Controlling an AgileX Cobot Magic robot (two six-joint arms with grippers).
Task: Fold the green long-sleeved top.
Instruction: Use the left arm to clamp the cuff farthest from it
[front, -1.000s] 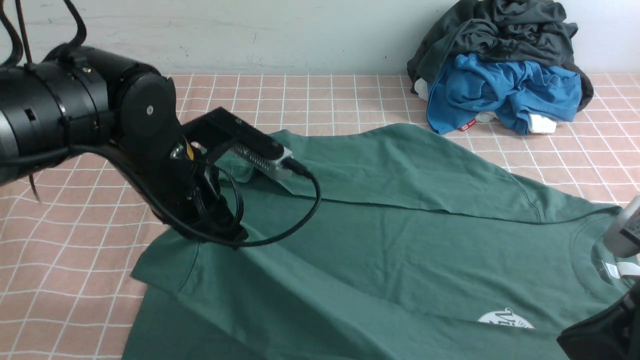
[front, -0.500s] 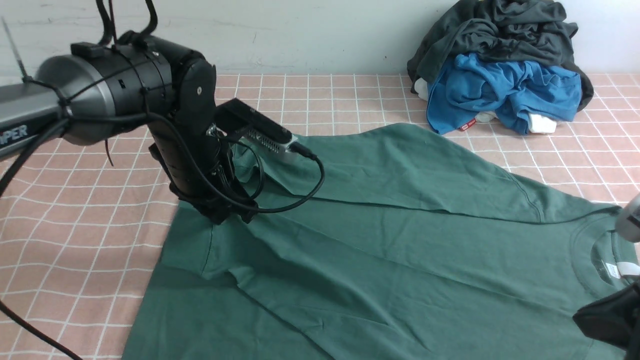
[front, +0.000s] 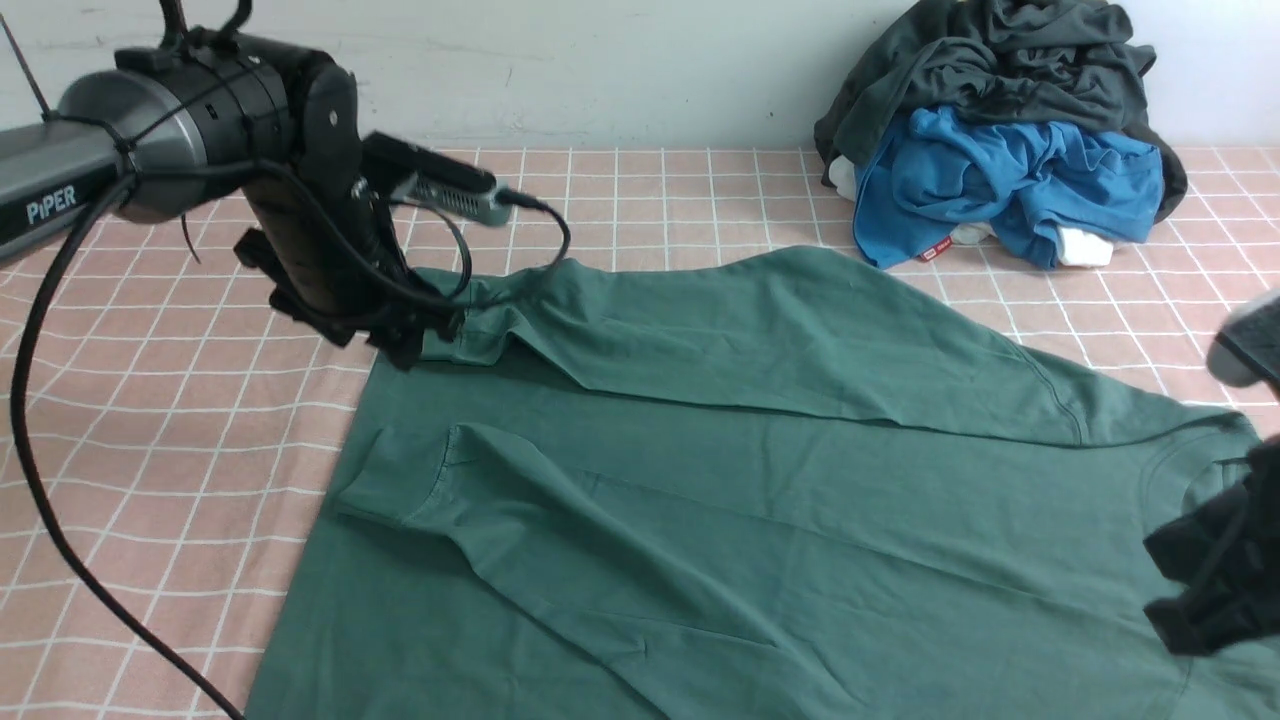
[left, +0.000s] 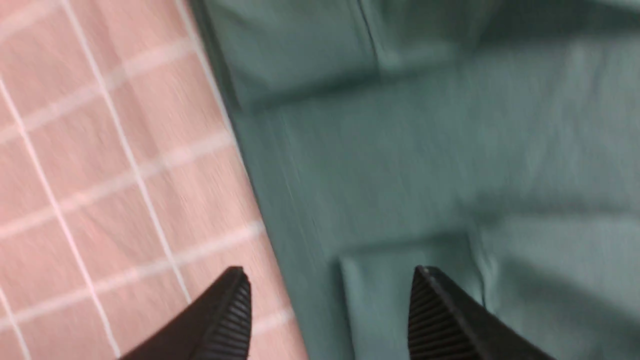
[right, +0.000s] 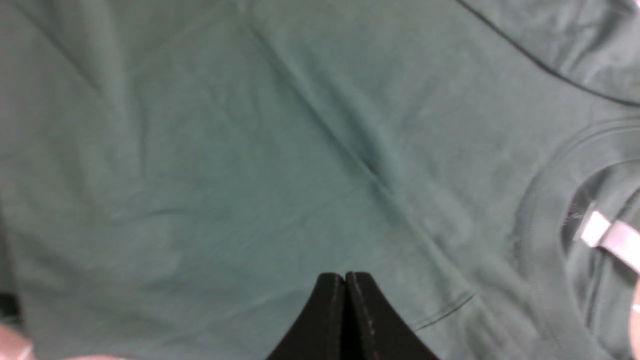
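Dark forest-green cotton long-sleeved top (front: 760, 480) lies flat on the pink checked surface (front: 150, 430), with the left claw (left: 330, 310) gaping wide beside a ribbed cuff (front: 455, 335) and the right claw (right: 345, 300) pinched shut and empty, either one likely to snag the loose fabric if it sweeps low.

Only readable thing is "PiPER", white letters on the grey left arm (front: 52, 205), well back behind the left gripper (left: 327, 280). The white neck label (right: 607, 235) near the right gripper (right: 345, 276) is too blurry to read. The red tag (front: 936, 251) on the blue garment (front: 1000, 190), far from both, is too tiny.
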